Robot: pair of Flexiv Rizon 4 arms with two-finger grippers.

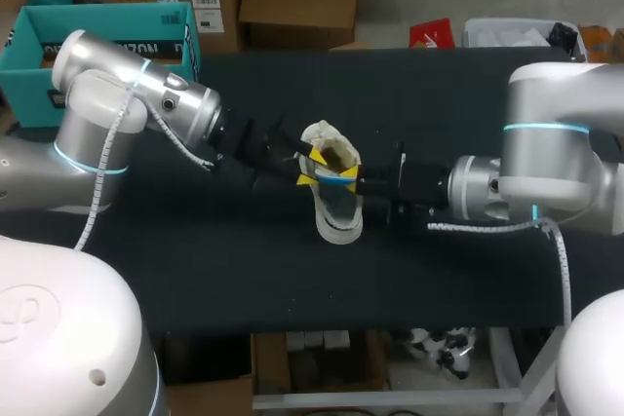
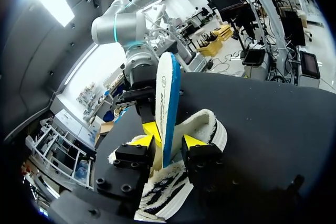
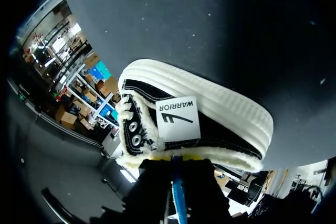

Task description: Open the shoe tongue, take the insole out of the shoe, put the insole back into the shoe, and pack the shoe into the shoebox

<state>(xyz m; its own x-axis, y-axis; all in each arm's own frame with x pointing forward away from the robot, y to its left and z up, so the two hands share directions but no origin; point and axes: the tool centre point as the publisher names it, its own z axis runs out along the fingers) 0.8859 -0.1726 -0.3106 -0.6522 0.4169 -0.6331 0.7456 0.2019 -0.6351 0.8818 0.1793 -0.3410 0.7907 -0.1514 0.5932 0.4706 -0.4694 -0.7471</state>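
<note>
The shoe is sitting in the middle of the black table, with its fleecy opening toward the far side, and both arms are meeting right over it. It is showing black canvas, a thick white ribbed sole, cream fleece lining and metal eyelets. A white label on its side is carrying a dark swoosh-like mark and one word in capitals. The insole, white-faced with a blue edge and a tiny printed mark too small to read, is standing upright with its lower end down at the shoe's opening. The right gripper is pinching the insole edge-on. The left gripper is sitting at the shoe's collar with the insole rising through it. Whether it is clamping anything I cannot tell.
</note>
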